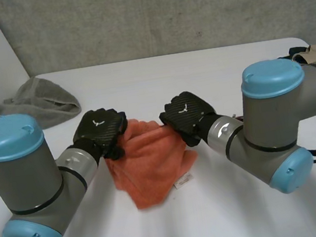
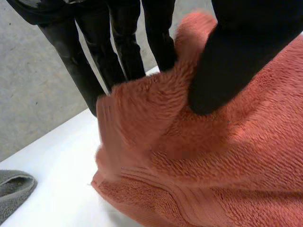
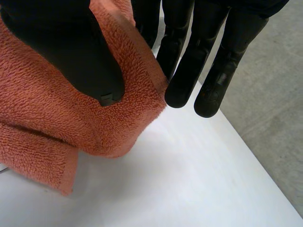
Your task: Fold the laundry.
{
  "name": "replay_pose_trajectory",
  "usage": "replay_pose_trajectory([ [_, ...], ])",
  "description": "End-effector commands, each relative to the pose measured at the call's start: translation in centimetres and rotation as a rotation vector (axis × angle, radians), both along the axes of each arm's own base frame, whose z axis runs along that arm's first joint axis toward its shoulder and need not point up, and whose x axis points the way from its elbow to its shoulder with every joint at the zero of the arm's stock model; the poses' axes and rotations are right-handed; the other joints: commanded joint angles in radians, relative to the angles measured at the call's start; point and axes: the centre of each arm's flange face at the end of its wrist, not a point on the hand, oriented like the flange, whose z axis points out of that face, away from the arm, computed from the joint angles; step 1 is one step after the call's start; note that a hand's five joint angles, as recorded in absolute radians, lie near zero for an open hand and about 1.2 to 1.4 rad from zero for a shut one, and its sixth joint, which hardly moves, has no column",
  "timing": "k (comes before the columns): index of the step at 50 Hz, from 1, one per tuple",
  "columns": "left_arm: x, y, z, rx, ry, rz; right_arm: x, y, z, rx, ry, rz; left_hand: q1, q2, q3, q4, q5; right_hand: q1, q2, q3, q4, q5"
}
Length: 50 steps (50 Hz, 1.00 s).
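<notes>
An orange towel (image 1: 150, 167) hangs rumpled over the white table (image 1: 211, 75), between my two arms. My left hand (image 1: 97, 129) is at its far left corner. In the left wrist view the thumb (image 2: 227, 61) presses a raised fold of the towel (image 2: 213, 165) against the fingers (image 2: 118, 42) behind it. My right hand (image 1: 185, 113) is at the far right corner. There the thumb (image 3: 71, 52) lies on the towel (image 3: 38, 118), pinching its edge against the fingers (image 3: 189, 61) behind. A white label (image 1: 182, 180) sticks out at the towel's near right side.
A grey towel (image 1: 35, 100) lies bunched at the table's far left, also seen beside the orange one (image 2: 12, 189). A beige and black object (image 1: 313, 52) sits at the table's right edge. A concrete wall runs behind the table.
</notes>
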Motion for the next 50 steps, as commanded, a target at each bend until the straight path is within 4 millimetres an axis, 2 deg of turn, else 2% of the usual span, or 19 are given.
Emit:
replay_pose_trajectory([
  [1,-0.8,0.2,2.1,-0.066,0.034,-0.023,-1.4,0.0,2.3,0.004,-0.013,-0.09,0.469,0.474,0.477,0.489,0.495,0.417,0.231,0.215,0.209,0.234],
  [4,-1.1,1.0,5.5,-0.15,0.084,-0.041,-2.0,-0.1,3.9,-0.017,-0.022,-0.13,0.469,0.474,0.477,0.489,0.495,0.417,0.231,0.215,0.209,0.234],
  [5,-1.0,1.7,7.9,-0.212,0.121,-0.05,-2.5,0.1,5.7,-0.041,-0.04,-0.14,0.469,0.474,0.477,0.489,0.495,0.417,0.231,0.215,0.209,0.234],
  [8,-0.4,2.7,12.0,-0.317,0.182,-0.05,-3.4,1.2,9.2,-0.095,-0.079,-0.151,0.469,0.474,0.477,0.489,0.495,0.417,0.231,0.215,0.209,0.234],
  [12,-0.1,3.1,14.4,-0.383,0.219,-0.048,-4.3,2.4,12.6,-0.155,-0.125,-0.168,0.469,0.474,0.477,0.489,0.495,0.417,0.231,0.215,0.209,0.234],
  [16,-0.3,2.2,14.6,-0.391,0.217,-0.039,-4.9,3.1,13.9,-0.169,-0.131,-0.183,0.469,0.474,0.477,0.489,0.495,0.417,0.231,0.215,0.209,0.234],
  [22,-2.3,-1.2,9.9,-0.307,0.134,-0.042,-4.6,2.7,13.2,-0.154,-0.122,-0.179,0.469,0.474,0.477,0.489,0.495,0.417,0.231,0.215,0.209,0.234],
  [24,-3.3,-2.9,8.5,-0.322,0.085,-0.045,-3.6,1.2,12.0,-0.157,-0.121,-0.18,0.469,0.474,0.477,0.489,0.495,0.417,0.231,0.215,0.209,0.234],
  [26,-4.1,-4.2,8.4,-0.376,0.057,-0.047,-2.8,-0.1,11.5,-0.175,-0.137,-0.188,0.469,0.474,0.477,0.489,0.495,0.417,0.231,0.215,0.209,0.234],
  [27,-4.8,-5.6,8.9,-0.466,0.035,-0.04,-2.2,-1.5,11.4,-0.213,-0.165,-0.202,0.469,0.474,0.477,0.489,0.495,0.417,0.231,0.215,0.209,0.234],
  [30,-6.0,-7.3,11.4,-0.654,0.03,-0.022,-0.9,-3.6,12.3,-0.336,-0.249,-0.227,0.469,0.474,0.477,0.489,0.495,0.417,0.231,0.215,0.209,0.234],
  [32,-6.7,-8.2,15.3,-0.87,0.072,0.018,0.1,-5.3,14.5,-0.503,-0.375,-0.239,0.469,0.474,0.477,0.489,0.495,0.417,0.231,0.215,0.209,0.234],
  [34,-7.0,-8.1,18.1,-0.998,0.129,0.043,0.6,-6.0,16.1,-0.621,-0.468,-0.234,0.469,0.474,0.477,0.489,0.495,0.417,0.231,0.215,0.209,0.234],
  [35,-7.1,-7.8,20.4,-1.099,0.196,0.064,0.8,-6.4,18.0,-0.736,-0.559,-0.239,0.469,0.474,0.477,0.489,0.495,0.417,0.231,0.215,0.209,0.234],
  [40,-7.1,-5.6,24.1,-1.22,0.319,0.066,0.7,-6.1,20.6,-0.861,-0.654,-0.23,0.469,0.474,0.477,0.489,0.495,0.417,0.231,0.215,0.209,0.234],
  [42,-7.0,-5.0,24.0,-1.193,0.322,0.053,0.5,-5.9,20.9,-0.85,-0.648,-0.233,0.469,0.474,0.477,0.489,0.495,0.417,0.231,0.215,0.209,0.234],
  [45,-6.7,-4.6,21.6,-1.077,0.281,0.019,0.3,-5.5,20.2,-0.803,-0.606,-0.23,0.469,0.474,0.477,0.489,0.495,0.417,0.231,0.215,0.209,0.234],
  [49,-6.3,-4.5,16.3,-0.907,0.189,-0.007,0.0,-4.9,16.9,-0.663,-0.489,-0.225,0.469,0.474,0.477,0.489,0.495,0.417,0.231,0.215,0.209,0.234],
  [50,-6.0,-4.5,13.9,-0.839,0.146,-0.011,0.0,-4.5,15.0,-0.595,-0.43,-0.214,0.469,0.474,0.477,0.489,0.495,0.417,0.231,0.215,0.209,0.234],
])
